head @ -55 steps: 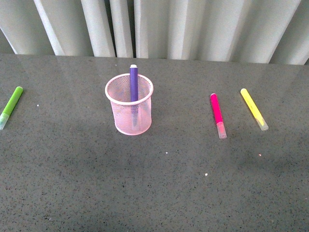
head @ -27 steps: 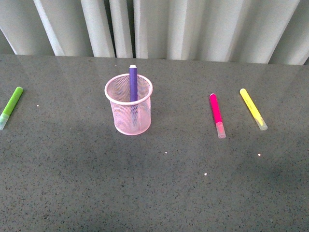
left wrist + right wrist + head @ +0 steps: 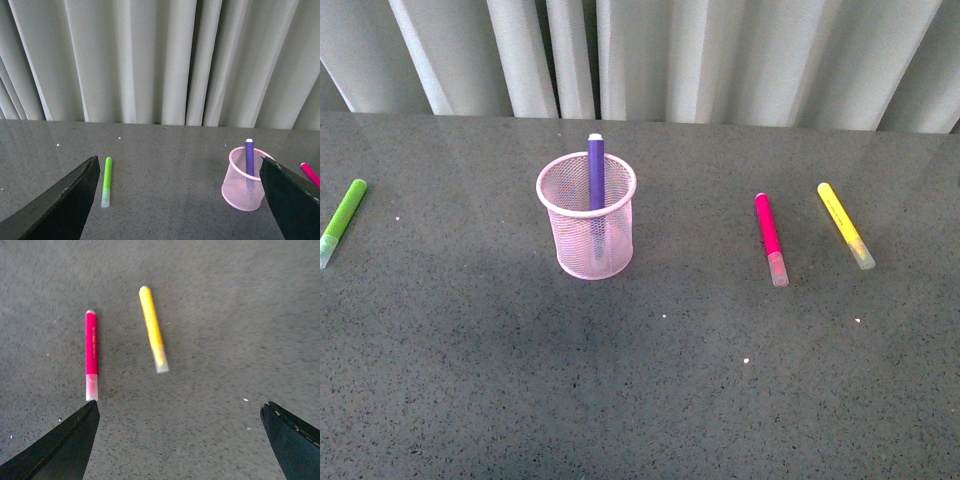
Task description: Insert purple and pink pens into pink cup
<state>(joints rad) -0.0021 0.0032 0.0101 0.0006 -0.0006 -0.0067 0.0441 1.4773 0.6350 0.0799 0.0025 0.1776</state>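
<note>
Two pens unchanged: purple pen (image 3: 596,170) in pink cup (image 3: 570,240), pink pen (image 3: 768,235) outside.

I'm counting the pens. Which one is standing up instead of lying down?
The purple pen. It stands in the pink cup, while the pink pen, yellow marker and green marker lie flat on the table.

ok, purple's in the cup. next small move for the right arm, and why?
Probably centre the right gripper over the pink pen and descend: its fingers are open, the pen lies flat near one finger, not between them. Purple pen stands in the pink cup.
</note>
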